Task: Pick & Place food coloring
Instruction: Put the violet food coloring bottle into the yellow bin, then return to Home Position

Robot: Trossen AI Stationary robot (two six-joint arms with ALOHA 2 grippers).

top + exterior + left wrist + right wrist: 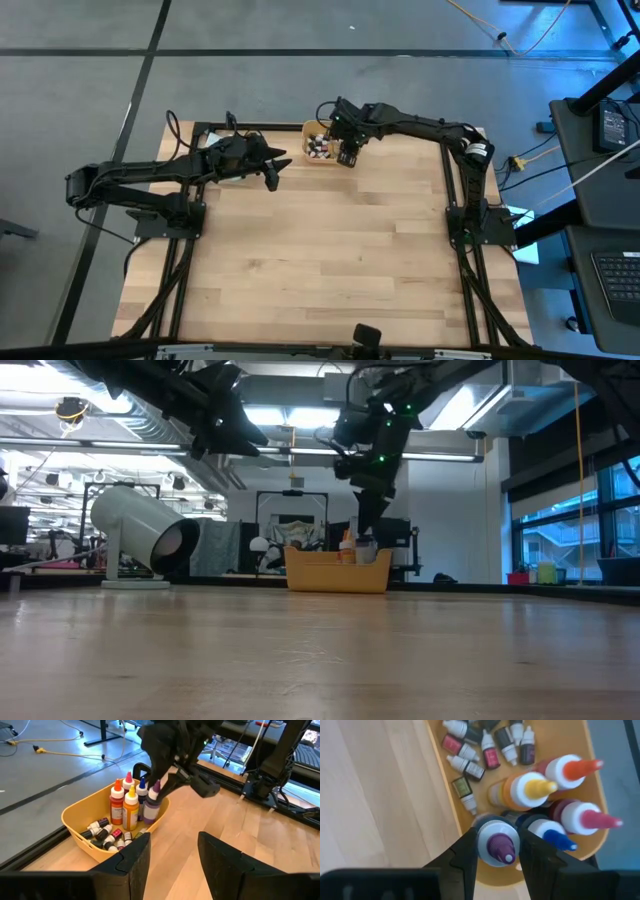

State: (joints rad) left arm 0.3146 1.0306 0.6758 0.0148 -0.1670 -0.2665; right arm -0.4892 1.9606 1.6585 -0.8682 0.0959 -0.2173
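Note:
An orange bin [312, 133] at the table's far edge holds several upright food coloring squeeze bottles [535, 787] with orange, yellow, blue and pink caps. Small dropper vials [470, 752] lie on the bin's floor. My right gripper [497, 845] reaches down into the bin's right end and is shut on a purple-capped bottle [151, 802]. My left gripper [172, 842] hangs open above the table, left of the bin [85, 827], with nothing between its fingers. My right gripper pinches the purple-capped bottle between its two fingers [465, 852], at the white shoulder just under the cap [490, 832]. The fingers come steeply from above. The bottle stands upright in the bin's corner, and the bin's wall hides its base.
A large white cup [140, 530] lies on its side at the table's far left, under the left arm. The other squeeze bottles stand close against the held one. Bare wooden tabletop [330, 250] spreads out in front of the bin.

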